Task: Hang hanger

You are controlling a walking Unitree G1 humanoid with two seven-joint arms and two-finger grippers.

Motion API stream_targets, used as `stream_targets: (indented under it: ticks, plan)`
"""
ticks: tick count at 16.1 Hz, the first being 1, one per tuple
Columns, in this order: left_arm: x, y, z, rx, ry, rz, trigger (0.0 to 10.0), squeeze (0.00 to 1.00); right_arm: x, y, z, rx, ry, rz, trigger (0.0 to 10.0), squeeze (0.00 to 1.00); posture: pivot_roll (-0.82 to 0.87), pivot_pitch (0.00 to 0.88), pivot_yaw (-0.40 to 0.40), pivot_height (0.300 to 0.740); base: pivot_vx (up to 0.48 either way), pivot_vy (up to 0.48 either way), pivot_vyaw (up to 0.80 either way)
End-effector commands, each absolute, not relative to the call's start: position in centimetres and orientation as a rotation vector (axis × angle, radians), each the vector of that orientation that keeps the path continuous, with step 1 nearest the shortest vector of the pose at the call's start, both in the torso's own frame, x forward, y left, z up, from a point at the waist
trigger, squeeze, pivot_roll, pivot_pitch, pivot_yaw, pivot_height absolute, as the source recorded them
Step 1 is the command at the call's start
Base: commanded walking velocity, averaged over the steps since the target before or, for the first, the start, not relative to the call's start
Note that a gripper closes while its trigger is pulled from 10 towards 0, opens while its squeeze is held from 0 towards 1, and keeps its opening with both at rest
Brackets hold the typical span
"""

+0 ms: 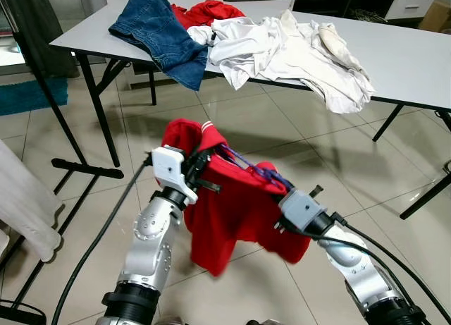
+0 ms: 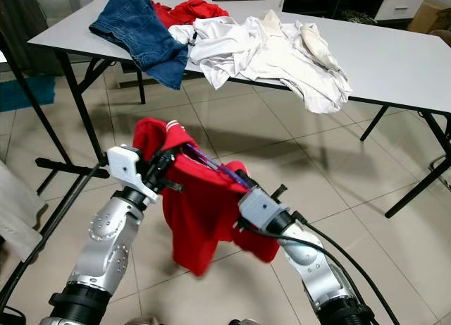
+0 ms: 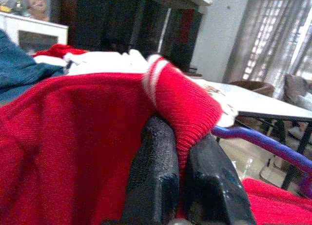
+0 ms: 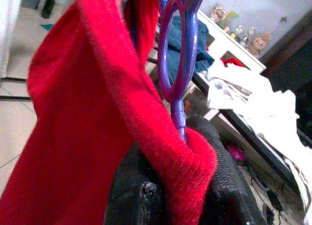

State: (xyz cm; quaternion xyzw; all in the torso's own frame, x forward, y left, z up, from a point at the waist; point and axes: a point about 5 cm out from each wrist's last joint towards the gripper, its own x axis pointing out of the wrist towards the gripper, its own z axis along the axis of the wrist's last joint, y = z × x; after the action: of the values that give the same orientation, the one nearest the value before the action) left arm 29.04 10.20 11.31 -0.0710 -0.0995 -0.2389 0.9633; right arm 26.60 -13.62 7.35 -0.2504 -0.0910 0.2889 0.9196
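Note:
A red knit shirt [image 1: 239, 205] with a white-striped collar hangs on a purple hanger [image 1: 257, 171] between my two arms, above the tiled floor. My left gripper [image 1: 199, 168] is shut on the shirt's collar [image 3: 161, 83], its black fingers [image 3: 153, 171] pinching the red fabric. My right gripper [image 1: 280, 191] is shut on the other end, clamping the purple hanger [image 4: 179, 64] together with a fold of the red shirt [image 4: 185, 156]. The hanger's bar [image 3: 263, 142] runs across from one gripper to the other.
A white folding table [image 1: 416, 64] stands ahead with blue jeans [image 1: 165, 36], a red garment [image 1: 208, 12] and white clothes [image 1: 296, 50] piled on it. A black stand's foot [image 1: 84, 168] and a white cloth [image 1: 25, 205] are at the left.

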Motion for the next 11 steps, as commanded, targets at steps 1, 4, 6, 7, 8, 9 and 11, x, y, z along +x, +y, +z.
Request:
stream_targets:
  ticks: [1,4,6,7,8,9,11]
  plan:
    - [28.6,9.4,12.1,-0.113,-0.25,-0.538,0.0,0.0,27.7,-13.9,9.2,-0.478,-0.244,0.545,10.0,0.0,0.22,0.029,-0.039,0.74,0.0,0.0,0.0]
    - [28.6,9.3,12.2,-0.082,-0.255,-0.548,0.0,0.0,27.9,-13.6,9.9,-0.465,-0.262,0.55,10.0,0.0,0.22,0.028,-0.04,0.74,0.0,0.0,0.0]
    - [28.7,9.2,12.5,-0.069,-0.267,-0.543,0.0,0.0,27.8,-13.2,10.0,-0.472,-0.269,0.575,10.0,0.0,0.22,0.029,-0.042,0.74,0.0,0.0,0.0]
    - [28.8,9.1,12.6,-0.055,-0.276,-0.536,0.0,0.0,27.8,-13.1,10.1,-0.47,-0.267,0.58,10.0,0.0,0.22,0.029,-0.042,0.74,0.0,0.0,0.0]
    - [28.9,9.2,12.6,-0.047,-0.272,-0.508,0.0,0.0,27.8,-13.1,10.1,-0.468,-0.267,0.582,10.0,0.0,0.22,0.029,-0.042,0.74,0.0,0.0,0.0]
    - [29.1,9.4,12.6,-0.052,-0.265,-0.491,1.5,0.0,27.8,-13.1,10.1,-0.468,-0.267,0.582,10.0,0.0,0.22,0.029,-0.042,0.74,0.0,0.0,0.0]
    - [29.7,10.0,12.4,-0.111,-0.214,-0.434,10.0,0.0,27.6,-13.2,10.1,-0.469,-0.265,0.582,10.0,0.0,0.22,0.031,-0.04,0.74,0.0,0.0,0.0]
